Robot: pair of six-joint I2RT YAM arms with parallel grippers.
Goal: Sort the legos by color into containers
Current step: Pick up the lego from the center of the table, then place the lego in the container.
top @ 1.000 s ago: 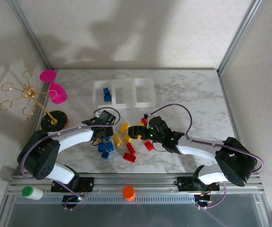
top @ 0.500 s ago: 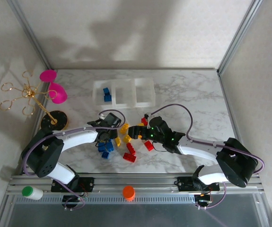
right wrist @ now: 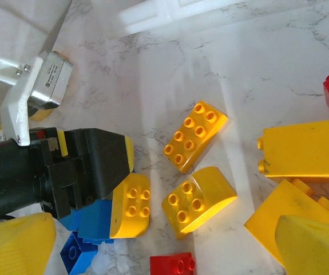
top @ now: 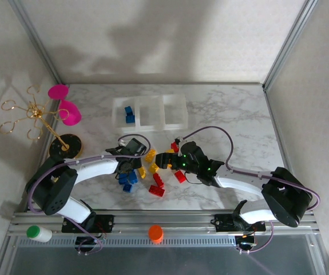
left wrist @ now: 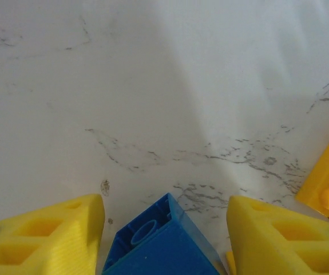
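Our left gripper (left wrist: 165, 232) is around 1 blue lego (left wrist: 153, 255) for binning; our right gripper (right wrist: 164, 246) is hanging open above yellow legos (right wrist: 195, 136).

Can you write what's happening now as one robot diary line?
left claw: around blue brick, grip unclear | right claw: open, over yellow bricks | containers: blue bricks in left bin

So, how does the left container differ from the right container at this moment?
The left container holds blue legos; the right container looks empty. The left container stands at the end of the row nearer the pink cups; the right container stands at the other end. Both are square, translucent white and joined in one row.
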